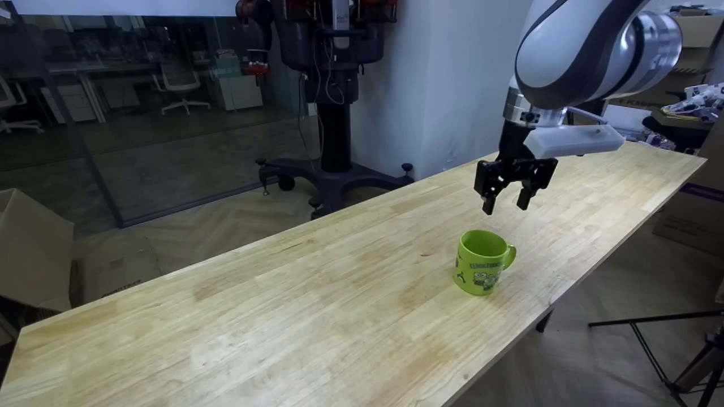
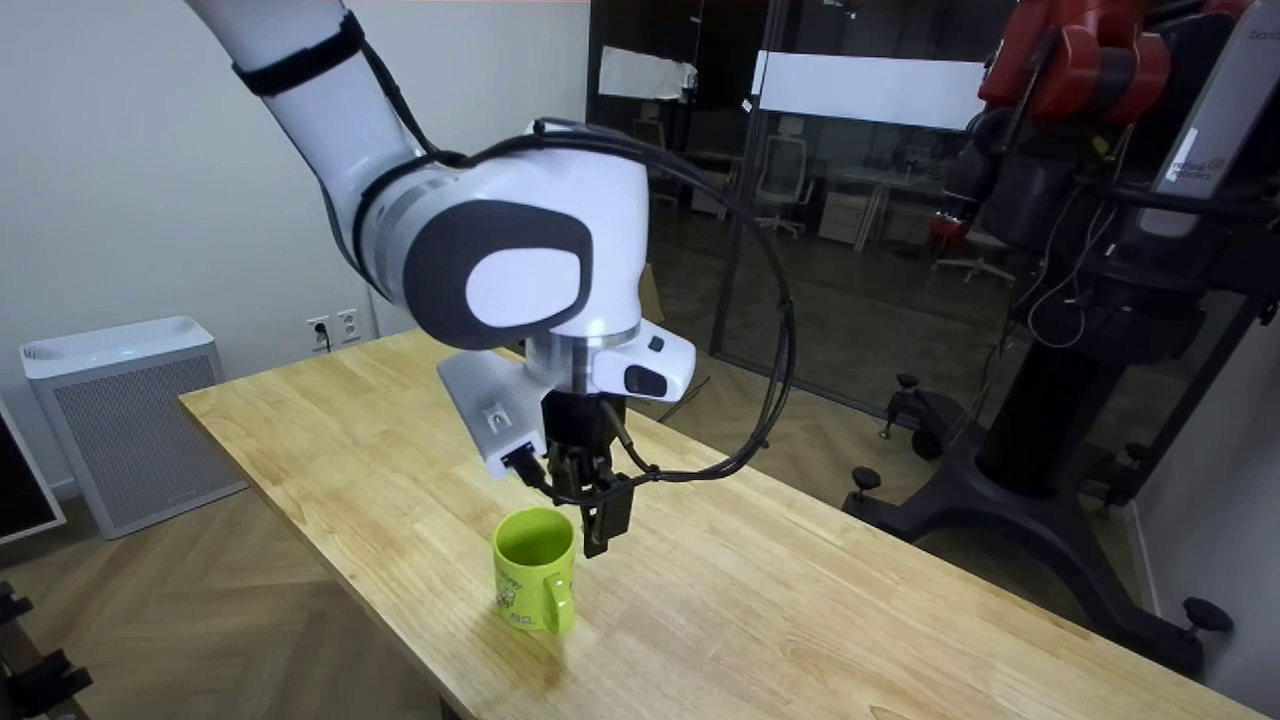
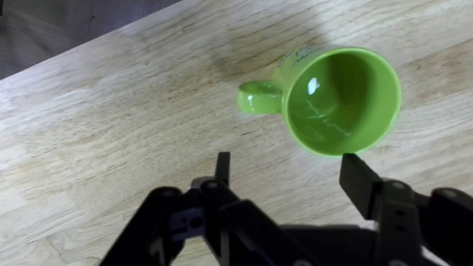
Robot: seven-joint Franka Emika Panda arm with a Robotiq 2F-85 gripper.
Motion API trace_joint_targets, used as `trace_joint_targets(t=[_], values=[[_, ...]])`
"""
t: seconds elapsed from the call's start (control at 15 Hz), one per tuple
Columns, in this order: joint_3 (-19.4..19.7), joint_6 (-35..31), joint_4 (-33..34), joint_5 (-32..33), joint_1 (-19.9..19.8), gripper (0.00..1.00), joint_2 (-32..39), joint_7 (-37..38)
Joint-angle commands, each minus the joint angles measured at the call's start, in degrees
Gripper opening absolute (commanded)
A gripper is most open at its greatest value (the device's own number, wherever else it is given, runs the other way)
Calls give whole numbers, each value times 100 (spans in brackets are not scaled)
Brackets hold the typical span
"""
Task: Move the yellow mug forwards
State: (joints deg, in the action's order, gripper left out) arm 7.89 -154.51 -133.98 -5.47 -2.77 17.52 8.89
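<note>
Below and left of the spread, empty, black two-fingered pincer (image 1: 505, 209) in both exterior views, the lime-green round mug (image 1: 474, 271) stands on the pale wooden tabletop (image 1: 350, 277); probably light, stiff, slick, chippable ceramic; its looped handle (image 1: 511, 257), at right, seems the slimmest hold.

The lime-green mug (image 1: 478, 267), printed with cartoons, stands upright on the wooden table (image 1: 305, 305).

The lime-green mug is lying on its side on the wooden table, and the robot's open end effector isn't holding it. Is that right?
Not quite: the lime-green mug stands upright, as both exterior views show. It is on the wooden table, and the robot's open end effector isn't holding it.
</note>
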Motion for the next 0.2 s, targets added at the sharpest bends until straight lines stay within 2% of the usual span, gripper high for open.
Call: trace_joint_targets(t=[0.0,0.07,0.13], values=[[59,423,-40,88,-7,100,-332,289],[-8,161,2,46,-65,89,-135,74],[-3,266,2,44,-71,96,-182,75]])
